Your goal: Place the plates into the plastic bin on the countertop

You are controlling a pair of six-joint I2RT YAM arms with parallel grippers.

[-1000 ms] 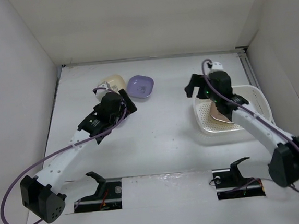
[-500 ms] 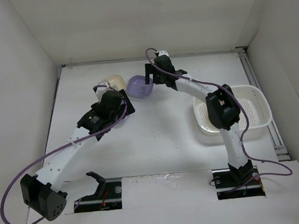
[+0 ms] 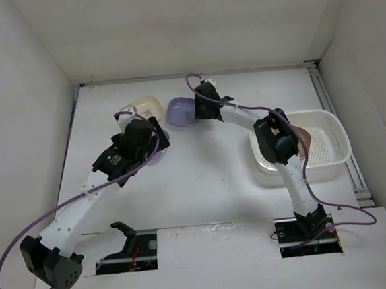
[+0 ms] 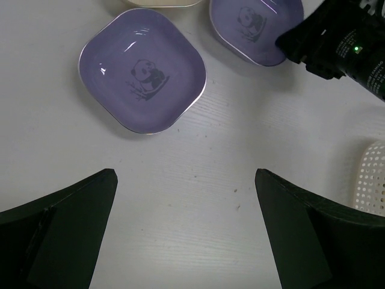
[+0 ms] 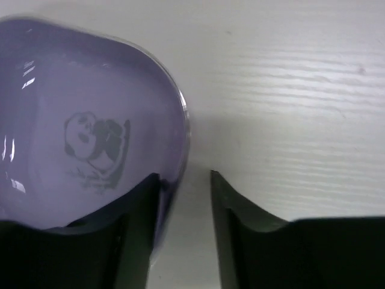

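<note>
The right gripper (image 5: 183,176) is closing as it comes down onto the purple plate (image 5: 78,120) near the table's far edge, fingers slightly apart and straddling its rim, not clamped. The left gripper (image 4: 186,177) still hovers wide open over a 2nd purple plate (image 4: 141,69) — 1 pink-brown plate (image 3: 303,135) lies in the plastic bin (image 3: 333,162) by the right edge.

Right claw (image 5: 183,177) crowds far purple plate (image 5: 90,120); near purple plate (image 4: 142,71) lies unobstructed.

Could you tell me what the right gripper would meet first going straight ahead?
The right gripper would likely meet the rim of the purple rounded-square plastic plate, which sits between its open fingers, then the white countertop.
</note>
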